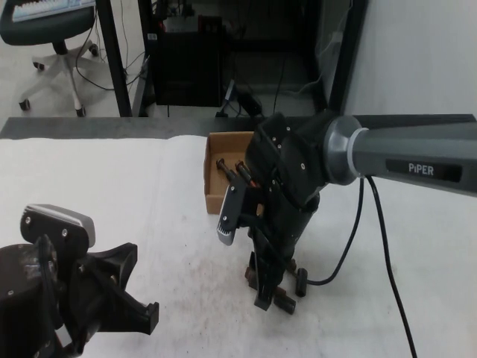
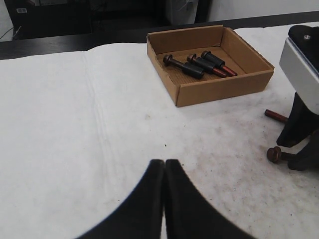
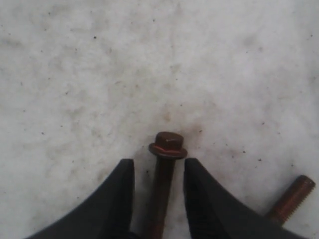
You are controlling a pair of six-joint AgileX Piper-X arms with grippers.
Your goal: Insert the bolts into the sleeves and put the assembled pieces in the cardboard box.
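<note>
Rust-brown bolt (image 3: 164,172) between right jaws, seemingly ungripped.

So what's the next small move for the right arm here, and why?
Most likely close the right gripper on the bolt. Its fingers stand open on either side of the shank, with a gap on each side, and the bolt lies flat on the white cloth, so nothing is gripped yet. A lift would come only after that.
</note>
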